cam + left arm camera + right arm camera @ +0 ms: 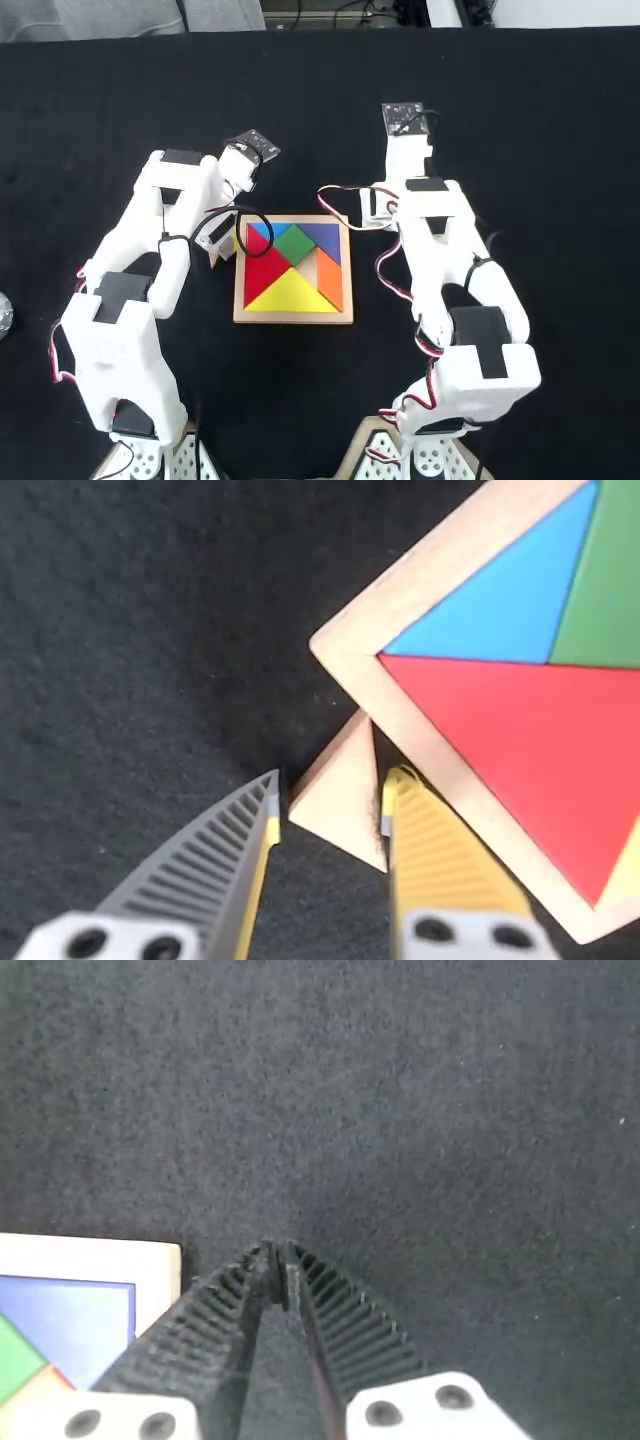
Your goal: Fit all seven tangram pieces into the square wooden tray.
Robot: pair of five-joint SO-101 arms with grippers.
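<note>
The black table (520,150) is carrying the square wooden tray (290,318). Lying flat in the tray are a red triangle (262,275), a yellow triangle (292,295), an orange parallelogram (332,275), a purple piece (325,237), a blue triangle (262,235) and a green square (294,243). Just outside the tray's blue corner, a small plain-wood triangle (340,795) is lying on the table. The left gripper (335,777) is straddling it with its fingers parted. The right gripper (272,1255) is hanging beside the tray's purple corner, fingertips pressed together and gripping nothing.

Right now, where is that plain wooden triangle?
The triangle lies on the black cloth just left of the tray, by its far corner, between the left arm's fingers.
</note>
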